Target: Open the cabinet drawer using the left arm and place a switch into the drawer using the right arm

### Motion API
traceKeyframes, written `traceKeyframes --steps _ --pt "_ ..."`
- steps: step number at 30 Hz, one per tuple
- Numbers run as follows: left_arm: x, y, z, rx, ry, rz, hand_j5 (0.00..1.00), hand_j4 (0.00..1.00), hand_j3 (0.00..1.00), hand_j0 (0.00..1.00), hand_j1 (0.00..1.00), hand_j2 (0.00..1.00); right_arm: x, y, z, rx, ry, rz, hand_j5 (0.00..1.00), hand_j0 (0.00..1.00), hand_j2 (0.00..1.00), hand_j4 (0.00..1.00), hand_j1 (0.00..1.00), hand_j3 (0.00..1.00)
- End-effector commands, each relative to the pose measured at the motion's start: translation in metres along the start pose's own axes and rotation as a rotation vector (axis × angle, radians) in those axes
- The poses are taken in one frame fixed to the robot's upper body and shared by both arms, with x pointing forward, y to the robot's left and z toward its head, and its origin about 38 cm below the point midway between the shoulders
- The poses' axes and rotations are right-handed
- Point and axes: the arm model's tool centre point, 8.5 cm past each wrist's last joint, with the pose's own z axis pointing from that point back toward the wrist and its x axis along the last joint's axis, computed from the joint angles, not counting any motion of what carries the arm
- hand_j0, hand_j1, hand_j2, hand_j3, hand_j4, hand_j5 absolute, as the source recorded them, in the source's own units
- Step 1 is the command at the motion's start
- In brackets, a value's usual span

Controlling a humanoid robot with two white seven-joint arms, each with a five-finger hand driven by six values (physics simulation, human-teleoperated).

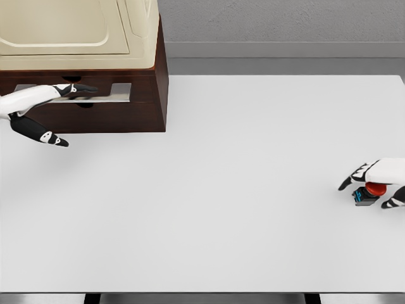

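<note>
A cabinet (95,38) with a cream upper body and a dark brown base stands at the table's back left. Its drawer (120,88) shows as a pale strip in the base and looks closed or nearly so. My left hand (71,95) reaches in from the left. Its fingers (81,88) lie straight against the drawer handle and the thumb (54,138) hangs well below. A small switch (369,192) with a red button on a dark base rests on the table at the far right. My right hand (370,190) hovers over it, fingers spread to either side.
The white table (209,190) stretches between the cabinet and the switch. Its front edge runs along the bottom of the view. A grey wall stands behind.
</note>
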Motion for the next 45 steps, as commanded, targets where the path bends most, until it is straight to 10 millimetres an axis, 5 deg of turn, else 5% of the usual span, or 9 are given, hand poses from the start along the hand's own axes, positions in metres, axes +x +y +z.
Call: traceKeyframes --steps 1,8,19,28,45 --pt "-0.002 0.001 0.002 0.006 0.005 0.007 1.0 1.0 1.0 1.0 1.0 1.0 -0.002 0.001 -0.001 0.004 0.006 -0.004 0.75 0.75 0.75 0.75 0.75 0.75" --pt "-0.005 0.0 0.003 0.007 0.015 0.011 1.0 1.0 1.0 1.0 1.0 1.0 0.0 -0.001 -0.008 0.013 -0.005 0.01 0.47 0.47 0.47 0.47 0.47 0.47" --pt "-0.008 -0.002 0.003 0.0 0.037 0.024 1.0 1.0 1.0 1.0 1.0 1.0 0.008 -0.019 -0.014 -0.011 -0.027 0.059 0.46 0.46 0.46 0.46 0.46 0.46" --pt "-0.007 -0.002 0.003 -0.001 0.033 0.029 0.79 0.79 0.79 0.79 0.79 0.79 0.023 -0.044 -0.019 -0.058 -0.072 0.107 0.47 0.47 0.47 0.47 0.47 0.47" --pt "-0.004 -0.001 0.003 0.002 0.02 0.038 0.76 0.76 0.76 0.76 0.76 0.76 0.059 -0.089 -0.03 -0.157 -0.172 0.204 0.47 0.47 0.47 0.47 0.47 0.47"
